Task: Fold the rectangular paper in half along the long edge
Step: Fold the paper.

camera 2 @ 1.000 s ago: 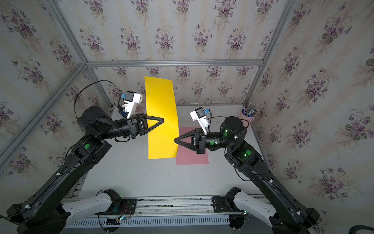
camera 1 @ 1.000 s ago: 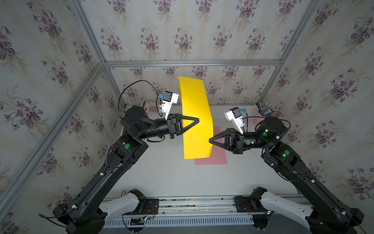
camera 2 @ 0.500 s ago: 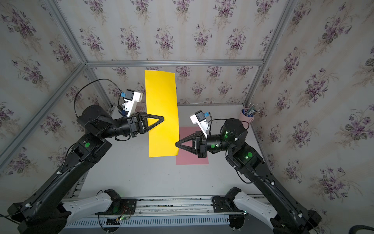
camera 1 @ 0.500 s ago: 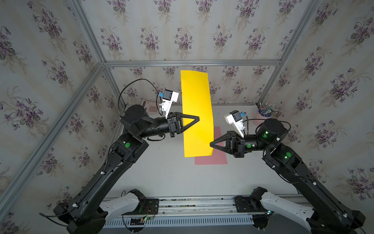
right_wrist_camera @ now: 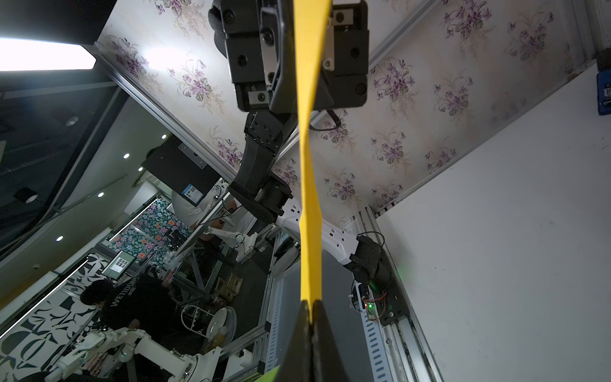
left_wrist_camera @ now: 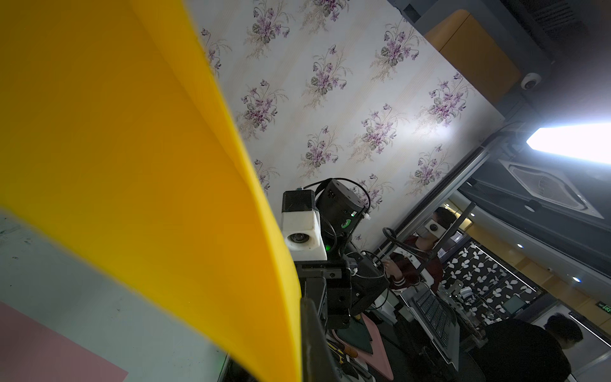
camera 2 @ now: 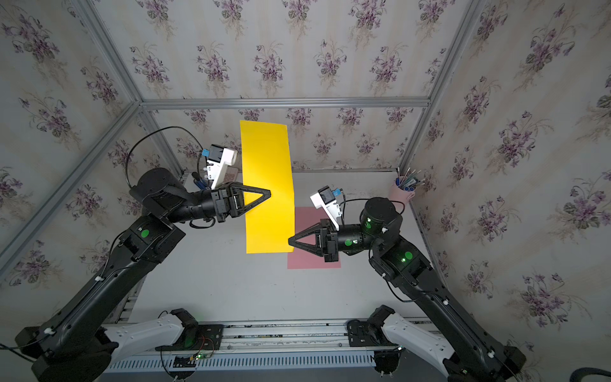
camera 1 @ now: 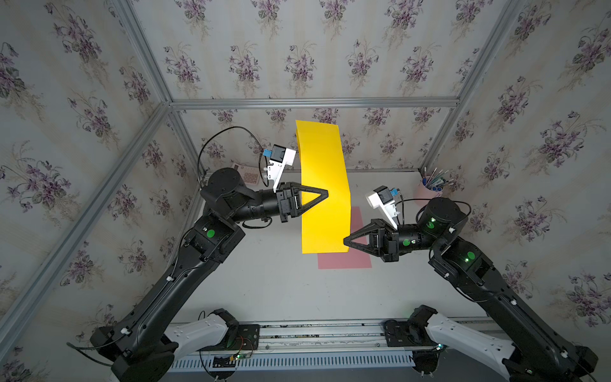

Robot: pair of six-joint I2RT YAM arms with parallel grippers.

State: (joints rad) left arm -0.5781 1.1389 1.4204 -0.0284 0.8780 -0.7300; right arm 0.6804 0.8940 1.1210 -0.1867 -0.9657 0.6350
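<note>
We see the left gripper (camera 1: pixel 325 193) closed on the yellow paper (camera 1: pixel 322 155), high above the pink sheet (camera 1: pixel 344 261). The paper stands upright over this sheet. The right gripper (camera 1: pixel 345 240) pinches its lower corner, also high above the sheet.

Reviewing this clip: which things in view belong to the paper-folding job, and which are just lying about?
In use: yellow paper, held up off the table; left gripper and right gripper, both shut on it.
Lying about: pink sheet on the table; pen cup at the back corner; a keypad-like item by the back wall.
</note>
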